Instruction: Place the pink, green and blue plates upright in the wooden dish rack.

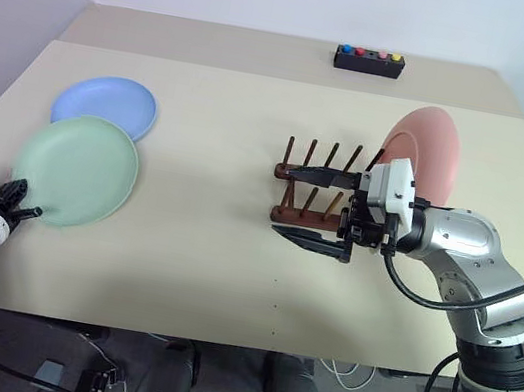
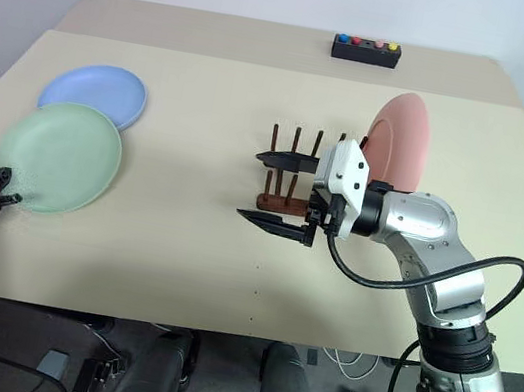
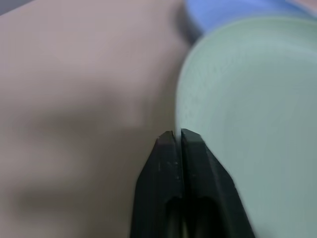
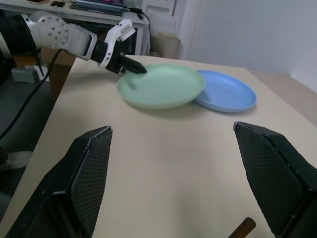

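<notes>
Now 3 plates: pink (image 1: 425,149), green (image 1: 79,169), blue (image 1: 106,104); 1 rack (image 1: 308,196).

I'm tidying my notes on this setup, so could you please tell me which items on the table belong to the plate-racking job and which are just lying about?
Job:
pink plate, standing in the rack
green plate
blue plate
wooden dish rack

Lying about:
black box with coloured buttons

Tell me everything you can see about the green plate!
The green plate is round, pale mint, matte and plain, with a shallow raised rim. It lies near the table's left edge, its far rim overlapping the blue plate. The left gripper has its jaws shut at the plate's near edge, seemingly pinching the rim.
</notes>
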Available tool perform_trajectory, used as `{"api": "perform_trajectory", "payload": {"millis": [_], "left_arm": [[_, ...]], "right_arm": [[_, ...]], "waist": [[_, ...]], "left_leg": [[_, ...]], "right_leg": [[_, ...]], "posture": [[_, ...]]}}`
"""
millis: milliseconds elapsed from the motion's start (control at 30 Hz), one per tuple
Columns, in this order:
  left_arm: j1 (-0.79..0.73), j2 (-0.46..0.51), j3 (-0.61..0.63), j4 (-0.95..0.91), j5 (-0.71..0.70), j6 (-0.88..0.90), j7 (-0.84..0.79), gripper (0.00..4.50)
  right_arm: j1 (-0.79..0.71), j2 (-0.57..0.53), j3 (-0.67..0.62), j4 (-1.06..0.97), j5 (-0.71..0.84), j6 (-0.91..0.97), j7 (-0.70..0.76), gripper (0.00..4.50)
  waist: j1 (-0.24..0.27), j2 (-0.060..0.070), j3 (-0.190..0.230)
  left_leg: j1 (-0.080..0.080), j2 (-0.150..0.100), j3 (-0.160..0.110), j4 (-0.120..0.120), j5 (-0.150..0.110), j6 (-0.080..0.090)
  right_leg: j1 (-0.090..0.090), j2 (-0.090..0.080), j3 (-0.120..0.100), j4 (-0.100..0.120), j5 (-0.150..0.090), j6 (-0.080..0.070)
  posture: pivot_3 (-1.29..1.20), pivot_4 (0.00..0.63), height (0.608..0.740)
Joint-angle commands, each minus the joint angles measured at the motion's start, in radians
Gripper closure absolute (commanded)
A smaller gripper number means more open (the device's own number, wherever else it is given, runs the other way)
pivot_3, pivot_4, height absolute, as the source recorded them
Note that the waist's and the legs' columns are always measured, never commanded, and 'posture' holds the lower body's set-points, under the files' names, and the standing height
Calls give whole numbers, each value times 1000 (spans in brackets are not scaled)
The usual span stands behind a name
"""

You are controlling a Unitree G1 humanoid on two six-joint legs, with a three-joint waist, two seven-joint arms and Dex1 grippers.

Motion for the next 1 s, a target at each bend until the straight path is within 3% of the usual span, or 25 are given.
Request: {"api": "perform_trajectory", "payload": {"millis": [33, 233, 433, 633, 800, 1000], "left_arm": [[12, 2, 15, -15, -6, -14, -3, 4449], [15, -40, 34, -92, -76, -79, -63, 4449], [-90, -39, 8, -242, -124, -100, -26, 4449], [-357, 8, -188, -355, -31, -48, 104, 4449], [-542, -28, -376, -386, 73, 8, 210, 4449], [-662, -111, -480, -393, 131, 71, 294, 4449]], "right_arm": [[-9, -6, -23, -29, 7, -10, 2, 486], [-13, -7, -23, -26, 4, -11, 3, 486], [-56, 8, -18, 2, -46, -24, -40, 486], [-150, 34, 20, 47, -204, -122, -120, 486], [-211, 41, 110, 117, -432, -255, -199, 486], [-251, 75, 180, 206, -634, -400, -295, 486]], "waist": [[0, 0, 0], [1, 0, 0], [7, -2, 0], [23, -3, 0], [22, -3, 0], [20, -3, 0]], "left_leg": [[0, 0, 0, 0, 0, 0], [0, 0, 0, 0, 0, 0], [0, 0, 0, 1, 0, 0], [0, 0, 0, 1, 1, -1], [0, 0, 0, 0, 1, -1], [-1, 0, 0, 0, 1, -1]], "right_leg": [[0, 0, 0, 0, 0, 0], [0, 0, 0, 0, 0, 0], [0, 0, 0, 0, 0, -1], [1, 0, 0, -1, 1, 1], [0, 0, 0, 0, 1, 1], [-1, 0, 0, 0, 1, 1]], "posture": [[0, 150, 730], [0, 150, 730], [0, 150, 730], [0, 150, 730], [0, 150, 730], [0, 150, 730]]}}
